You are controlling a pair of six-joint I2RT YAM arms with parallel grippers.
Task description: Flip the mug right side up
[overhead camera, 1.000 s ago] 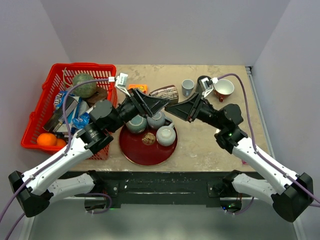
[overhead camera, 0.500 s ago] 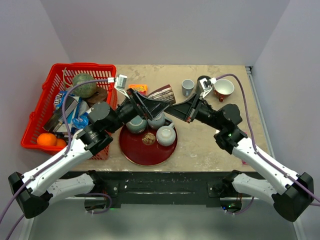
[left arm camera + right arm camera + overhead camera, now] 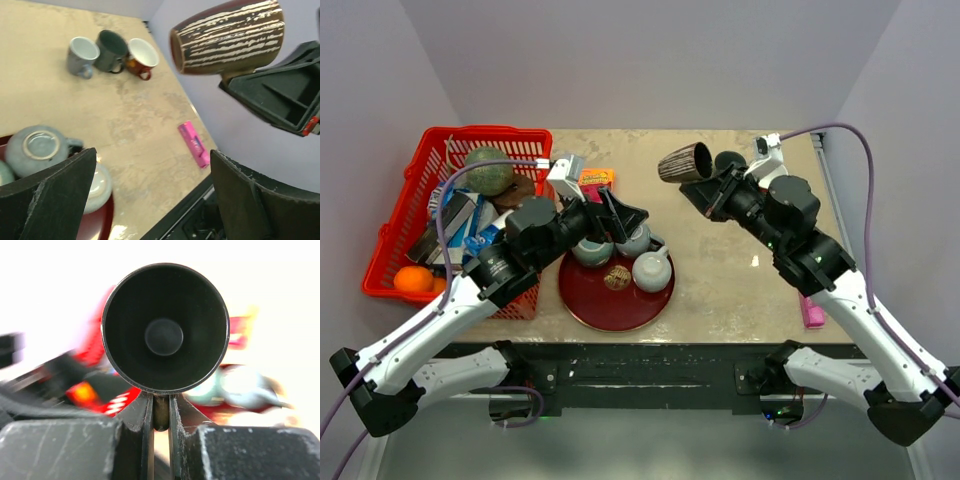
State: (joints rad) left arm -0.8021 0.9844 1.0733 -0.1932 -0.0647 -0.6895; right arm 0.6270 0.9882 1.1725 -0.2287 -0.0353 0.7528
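We hold the mug (image 3: 684,163) above the desk (image 3: 720,290) at upper centre. The right end effector (image 3: 712,187) pinches it, its long axis level along the fingers. The left end effector (image 3: 620,214) is spread and empty.

The beige stone-patterned worktop (image 3: 720,270) carries a red basket (image 3: 485,130) at far left and a round red tray (image 3: 610,308) near the middle, with an orange packet (image 3: 595,178) beyond it. At far right a grey cup (image 3: 82,54), a dark cup (image 3: 111,44) and a red-and-white cup (image 3: 141,57) stand side by side. A pink wrapper (image 3: 811,312) lies by the near right edge.
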